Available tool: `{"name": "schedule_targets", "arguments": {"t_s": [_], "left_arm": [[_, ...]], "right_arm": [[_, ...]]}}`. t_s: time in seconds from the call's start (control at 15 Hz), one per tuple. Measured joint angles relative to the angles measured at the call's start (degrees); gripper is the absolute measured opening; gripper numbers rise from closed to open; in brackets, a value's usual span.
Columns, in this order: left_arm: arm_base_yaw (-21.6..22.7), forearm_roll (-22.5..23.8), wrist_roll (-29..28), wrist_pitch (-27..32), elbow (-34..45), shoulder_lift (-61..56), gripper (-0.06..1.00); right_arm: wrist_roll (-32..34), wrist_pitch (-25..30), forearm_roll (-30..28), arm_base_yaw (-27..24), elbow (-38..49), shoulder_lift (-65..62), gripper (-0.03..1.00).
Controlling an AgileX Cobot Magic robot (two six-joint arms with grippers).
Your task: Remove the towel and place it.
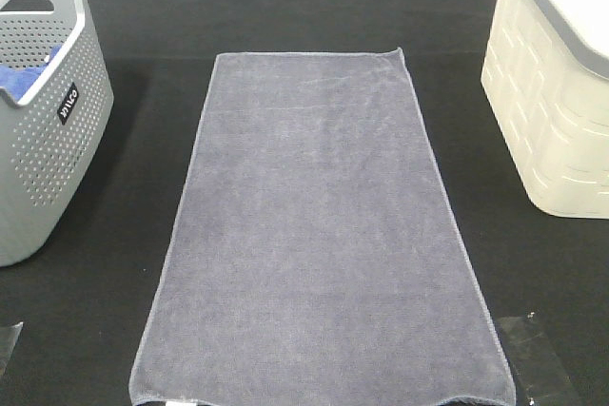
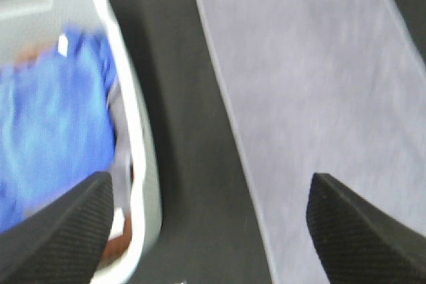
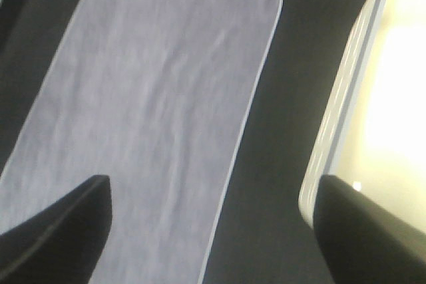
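The towel (image 1: 319, 235) lies flat beside the grey basket (image 1: 48, 140). Both grippers are wide open and hold nothing. Grabbing only one corner could make it droop and drag.

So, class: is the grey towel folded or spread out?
Spread out. The towel lies flat in a single layer on the black table, all edges visible, no folds.

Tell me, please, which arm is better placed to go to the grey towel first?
Probably the right. The towel fills much of the right wrist view, running under one finger of the open right gripper. The open left gripper hangs over the black table between the towel and the grey basket.
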Motion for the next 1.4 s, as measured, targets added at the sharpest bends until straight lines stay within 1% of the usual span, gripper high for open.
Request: {"name": "schedule_targets", "arguments": {"t_s": [0.2, 0.4, 0.47, 0.53, 0.6, 0.67, 0.8, 0.87, 0.93, 1.0, 1.07, 1.27, 1.4], "left_arm": [[0.00, 0.80, -0.69, 0.11, 16.79, -13.18, 0.75], [0.00, 0.80, -0.86, 0.17, 32.31, -27.56, 0.75], [0.00, 0.74, -0.86, 0.23, 36.90, -32.09, 0.75], [0.00, 0.74, -0.86, 0.23, 36.90, -32.09, 0.75], [0.00, -0.40, -0.46, 0.40, 45.26, -41.60, 0.75], [0.00, -0.57, 0.74, 0.52, 48.93, -46.41, 0.75], [0.00, -1.15, 4.24, 0.63, 53.74, -54.26, 0.75], [0.00, -1.95, 5.96, 0.63, 55.81, -58.10, 0.75], [0.00, -3.04, 7.22, 0.63, 57.52, -61.31, 0.75], [0.00, -5.33, 9.28, 0.80, 59.24, -65.43, 0.75], [0.00, -5.33, 9.28, 0.80, 59.24, -65.43, 0.75], [0.00, -9.63, 13.92, 0.40, 59.59, -70.30, 0.75], [0.00, -10.94, 16.04, -2.29, 59.93, -70.70, 0.75]], "right_arm": [[0.00, 0.00, 1.43, 0.00, 15.47, -9.63, 0.77], [0.00, -0.11, 1.55, 0.00, 32.72, -20.17, 0.77], [0.00, -0.11, 1.55, 0.00, 37.93, -24.24, 0.77], [0.00, -0.11, 1.55, 0.00, 37.93, -24.24, 0.77], [0.00, 0.00, 1.43, 0.00, 47.27, -32.26, 0.77], [0.00, 0.00, 1.09, 0.00, 51.05, -36.27, 0.77], [-0.11, 0.06, 0.80, 0.00, 56.32, -45.38, 0.77], [-0.52, -0.34, 0.52, 0.00, 59.76, -52.60, 0.77], [-0.86, -0.57, 0.52, 0.00, 60.79, -55.18, 0.77], [-1.15, -1.20, 0.52, 0.00, 63.20, -62.45, 0.77], [-1.15, -1.20, 0.52, 0.00, 63.20, -62.45, 0.77], [-1.55, -2.86, 0.52, 0.00, 64.92, -75.69, 0.77], [-3.15, -3.84, 0.52, 0.00, 65.09, -81.88, 0.77]]}}
